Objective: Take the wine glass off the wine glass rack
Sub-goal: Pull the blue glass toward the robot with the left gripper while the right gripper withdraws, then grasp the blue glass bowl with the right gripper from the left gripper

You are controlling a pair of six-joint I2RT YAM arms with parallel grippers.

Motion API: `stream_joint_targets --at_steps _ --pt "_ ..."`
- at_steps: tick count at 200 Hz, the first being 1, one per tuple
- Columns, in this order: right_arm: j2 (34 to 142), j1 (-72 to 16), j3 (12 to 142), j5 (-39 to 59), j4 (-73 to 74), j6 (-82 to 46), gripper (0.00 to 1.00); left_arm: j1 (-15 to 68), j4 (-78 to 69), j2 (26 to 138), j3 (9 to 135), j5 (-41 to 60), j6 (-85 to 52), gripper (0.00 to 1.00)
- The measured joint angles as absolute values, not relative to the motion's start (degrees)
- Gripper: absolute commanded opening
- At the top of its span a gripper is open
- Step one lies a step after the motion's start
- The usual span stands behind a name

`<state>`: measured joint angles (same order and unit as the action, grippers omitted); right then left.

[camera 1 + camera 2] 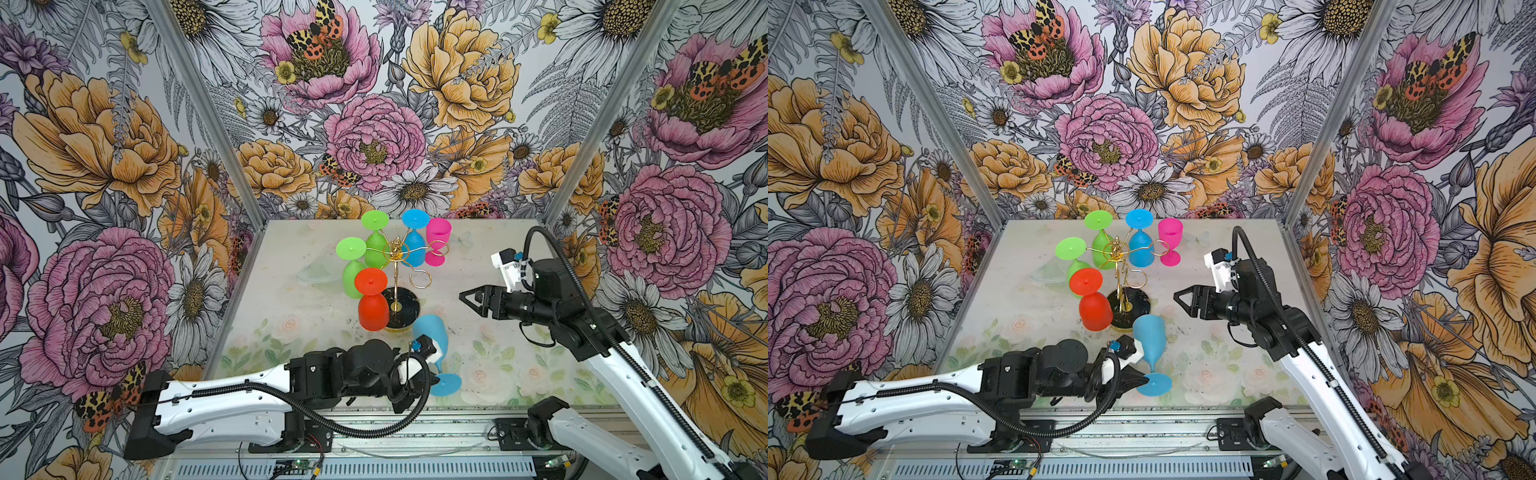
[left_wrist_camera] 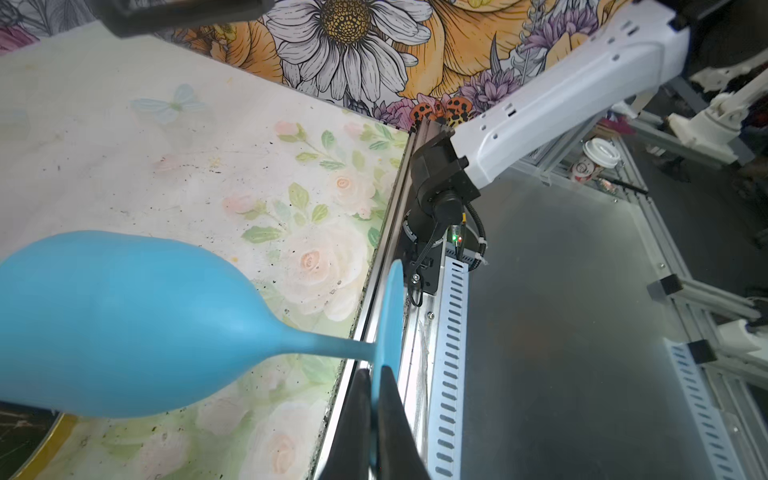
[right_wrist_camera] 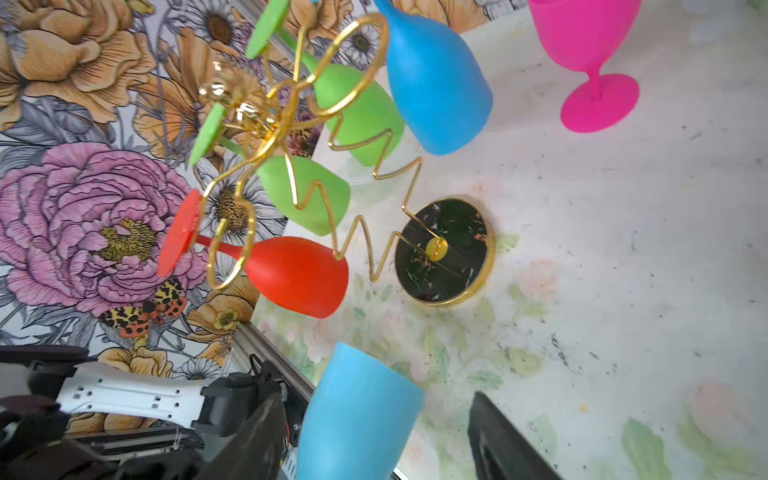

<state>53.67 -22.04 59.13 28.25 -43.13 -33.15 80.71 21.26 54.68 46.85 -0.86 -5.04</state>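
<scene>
The pale blue glass (image 1: 432,332) is off the rack (image 1: 409,301). It is held tilted in the air above the front of the table (image 1: 291,316), with its bowl toward the rack's black base and just beside it, and its foot toward the front edge. I cannot tell whether the bowl touches the base.

The left gripper (image 2: 375,371) is clenched on the rim of the glass's round foot. In the left wrist view its two black fingers (image 2: 357,415) pinch the disc edge-on.

The right gripper (image 1: 467,296) hovers right of the rack, near the bowl but apart from it, and is released. In the right wrist view its fingers (image 3: 498,436) stand wide, and the bowl shows between them farther on.

The rack holds four glasses, each hung upside down with its foot caught in a hook and its bowl pointing down. A red glass (image 1: 373,311) hangs at the front left, two green glasses (image 1: 375,255) (image 1: 352,282) hang on the left, and a blue glass (image 1: 414,249) hangs at the back. Two hooks on the right side carry nothing.

A pink glass (image 1: 437,239) stands upright on the table behind and right of the rack. A clear item (image 1: 318,272), too faint to make out, lies on the table left of the rack.
</scene>
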Motion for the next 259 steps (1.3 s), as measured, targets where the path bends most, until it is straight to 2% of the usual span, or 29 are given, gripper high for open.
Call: stream_joint_targets --at_steps 38,108,193,259 --pt "57.1 -22.0 61.3 28.1 -46.0 -33.0 0.72 85.0 22.3 56.0 46.8 -10.4 6.5 0.0" --pt "62.4 -22.0 66.4 30.5 -46.3 -31.4 0.65 93.6 22.8 58.3 44.4 -27.4 28.2 0.0" --pt "66.1 -23.7 67.6 34.4 -48.0 -28.7 0.49 94.9 22.9 62.0 42.1 -41.2 43.5 0.0" --pt "67.7 -25.6 67.6 36.5 -48.8 -26.9 0.35 94.9 19.8 63.5 39.5 -47.3 52.8 0.0"
